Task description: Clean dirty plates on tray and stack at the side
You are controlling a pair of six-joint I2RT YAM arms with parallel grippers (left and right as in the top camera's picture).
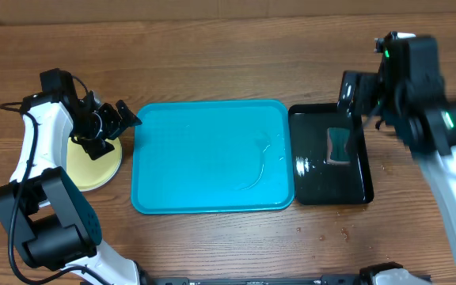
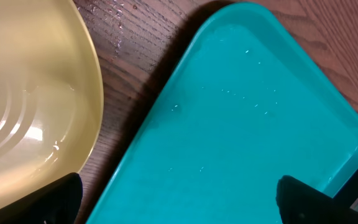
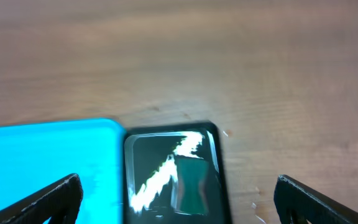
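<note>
Wood table (image 1: 212, 63) | black tray (image 1: 315, 184) right of blue tray (image 1: 212, 158) | plate (image 1: 93, 170) left

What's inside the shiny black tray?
A small teal block, maybe a sponge, lies in the black tray. The right arm hides the tray's far right corner.

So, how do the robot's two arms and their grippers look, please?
Both arms have white shells and black joint housings. A thin black cable runs along the left arm; small green lights glow on the right arm. The left gripper and the right gripper are black, with two dark fingers each.
</note>
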